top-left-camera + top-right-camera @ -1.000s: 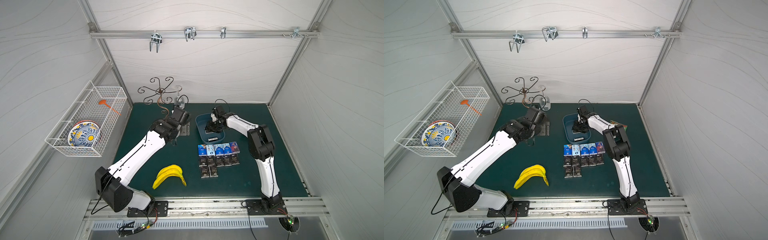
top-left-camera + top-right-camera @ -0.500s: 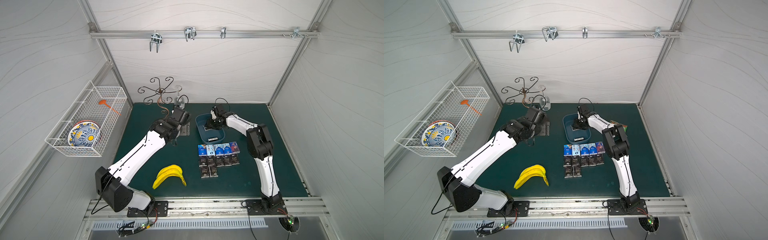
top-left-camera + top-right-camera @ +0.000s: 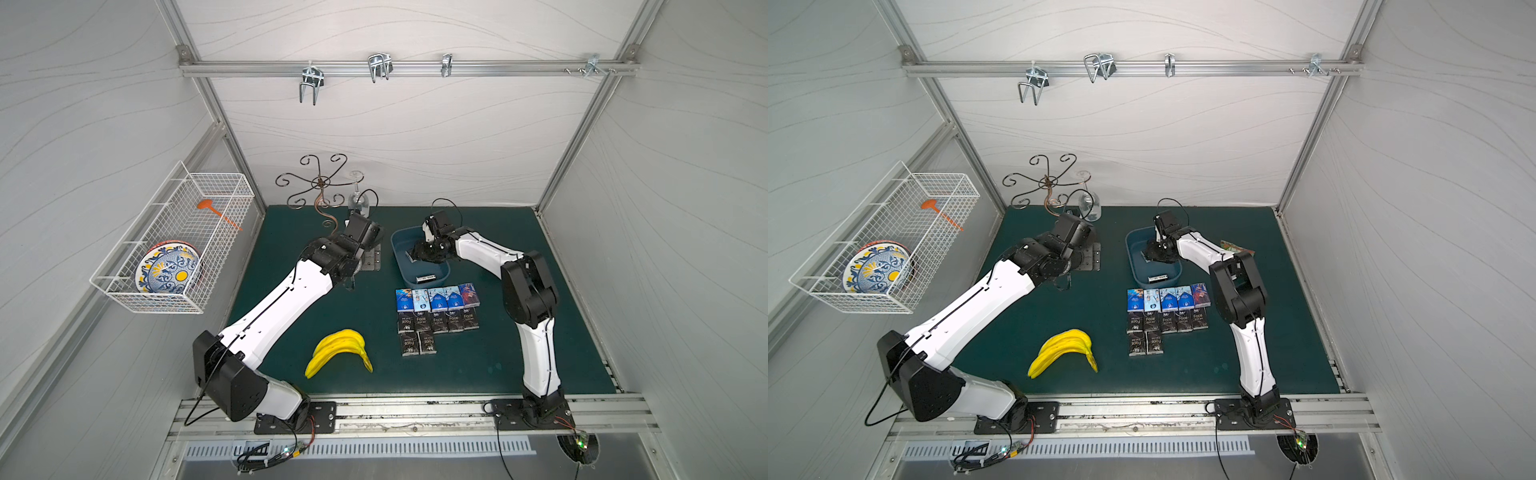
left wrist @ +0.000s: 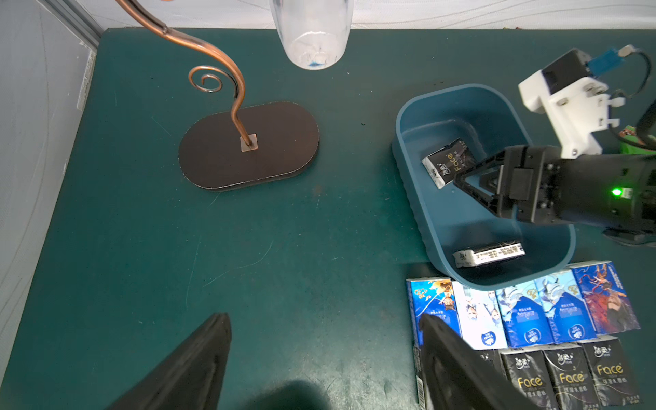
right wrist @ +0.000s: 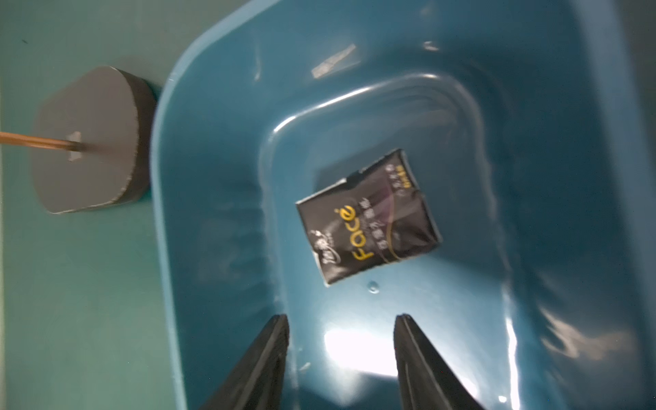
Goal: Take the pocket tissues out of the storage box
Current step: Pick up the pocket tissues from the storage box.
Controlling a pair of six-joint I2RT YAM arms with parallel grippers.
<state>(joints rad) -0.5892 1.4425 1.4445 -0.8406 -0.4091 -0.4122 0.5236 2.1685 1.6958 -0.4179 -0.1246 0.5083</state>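
Pocket tissues (image 5: 367, 216) are judged light, soft and squashy, with a slick film wrap that can slide out of a loose pinch. Each packet is best taken across its narrow width, at the middle, with a gentle squeeze.

Two packets are counted in the storage box (image 4: 419, 198). A black one lies face up on the floor just ahead of the tips of the right claw (image 5: 340, 316). A second packet (image 4: 488, 253) is stood on its long edge against the box wall, off to one side of that claw. The right claw is placed inside the box, its jaws about half apart, and nothing is gripped.

Twelve more packets are laid in rows on the mat (image 4: 248, 248) outside the box: five blue or purple ones (image 3: 436, 299) and seven black ones (image 3: 438, 322). The left claw (image 4: 323, 316) is spread wide and empty over the mat, clear of the box.
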